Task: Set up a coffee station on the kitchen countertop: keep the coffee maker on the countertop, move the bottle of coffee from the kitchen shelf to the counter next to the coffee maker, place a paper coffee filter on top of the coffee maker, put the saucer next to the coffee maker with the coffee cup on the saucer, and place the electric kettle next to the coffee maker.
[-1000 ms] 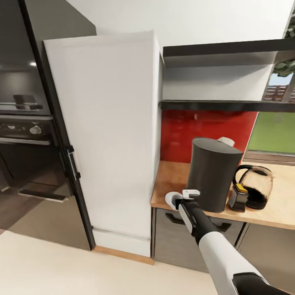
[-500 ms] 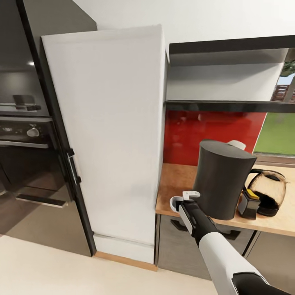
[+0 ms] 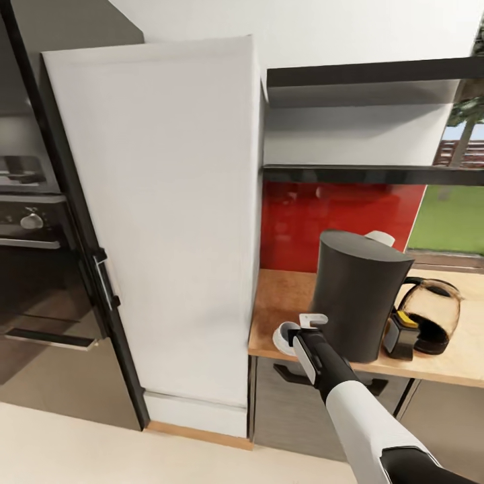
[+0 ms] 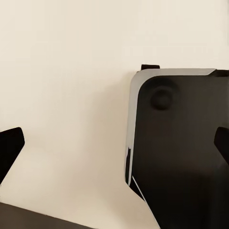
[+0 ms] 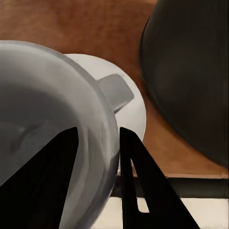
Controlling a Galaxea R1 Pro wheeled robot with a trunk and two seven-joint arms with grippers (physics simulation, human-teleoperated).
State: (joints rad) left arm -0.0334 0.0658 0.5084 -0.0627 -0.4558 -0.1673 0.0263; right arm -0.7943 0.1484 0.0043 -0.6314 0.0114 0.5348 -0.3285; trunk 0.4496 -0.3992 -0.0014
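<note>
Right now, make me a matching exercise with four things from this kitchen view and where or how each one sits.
Things:
1. coffee cup
2. saucer
3. coffee maker
4. glass carafe

Places or states:
A. under the cup, near the counter's front edge
B. tall dark body on the wooden countertop
C. rim between the right claw's fingers
D. nearest the window, past the dark body

Pairs: 1-C, 2-A, 3-B, 4-D

The electric kettle (image 3: 358, 296) hides none of the coffee maker (image 3: 423, 319).
</note>
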